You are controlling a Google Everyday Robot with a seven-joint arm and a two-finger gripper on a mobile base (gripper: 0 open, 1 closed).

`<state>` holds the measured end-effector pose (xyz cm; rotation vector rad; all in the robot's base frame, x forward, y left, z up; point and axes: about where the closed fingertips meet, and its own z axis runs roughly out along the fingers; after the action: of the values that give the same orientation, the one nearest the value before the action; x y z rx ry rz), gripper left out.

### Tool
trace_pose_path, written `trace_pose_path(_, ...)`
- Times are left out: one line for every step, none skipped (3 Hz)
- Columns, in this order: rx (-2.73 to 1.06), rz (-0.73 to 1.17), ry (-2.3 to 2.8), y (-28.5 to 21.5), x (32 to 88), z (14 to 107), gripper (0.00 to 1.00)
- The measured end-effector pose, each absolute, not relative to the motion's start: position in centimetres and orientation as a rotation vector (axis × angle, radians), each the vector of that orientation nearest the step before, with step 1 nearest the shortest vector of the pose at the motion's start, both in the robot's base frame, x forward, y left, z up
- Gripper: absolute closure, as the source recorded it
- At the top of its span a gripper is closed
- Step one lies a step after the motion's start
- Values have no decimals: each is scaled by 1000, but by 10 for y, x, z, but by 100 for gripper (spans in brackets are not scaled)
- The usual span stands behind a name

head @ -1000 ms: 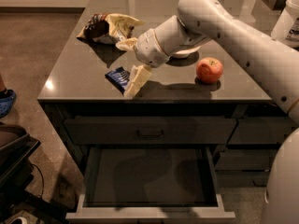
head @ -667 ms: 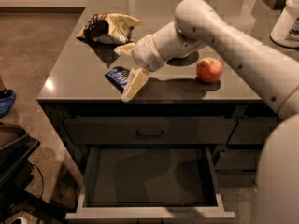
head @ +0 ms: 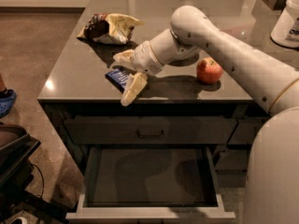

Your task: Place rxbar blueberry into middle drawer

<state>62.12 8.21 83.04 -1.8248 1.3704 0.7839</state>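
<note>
The rxbar blueberry [head: 117,77], a small dark blue bar, lies flat on the dark countertop near its front edge. My gripper [head: 126,73] is right over it with its cream fingers [head: 132,88] spread wide. One finger is on the near side of the bar and the other on the far side. The gripper is open and holds nothing. The middle drawer [head: 150,213] is pulled out below the counter, and its dark flat interior is bare.
A yellow-and-brown chip bag [head: 110,28] lies at the back left of the counter. A red apple [head: 209,70] sits to the right of the gripper. A white container [head: 288,20] stands at the far right. The closed top drawer front with its handle [head: 150,134] sits above the open drawer.
The gripper has come down and slightly toward the counter's front, so its fingers now straddle the bar. The bar, the apple and the drawer have not moved.
</note>
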Motion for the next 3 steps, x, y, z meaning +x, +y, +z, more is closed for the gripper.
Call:
trace_pose_path(-1865, 766, 1464, 73, 616, 828, 0)
trace_pose_path(-1893, 774, 1489, 73, 612, 824, 0)
trace_pose_path(-1895, 777, 1492, 73, 612, 823, 3)
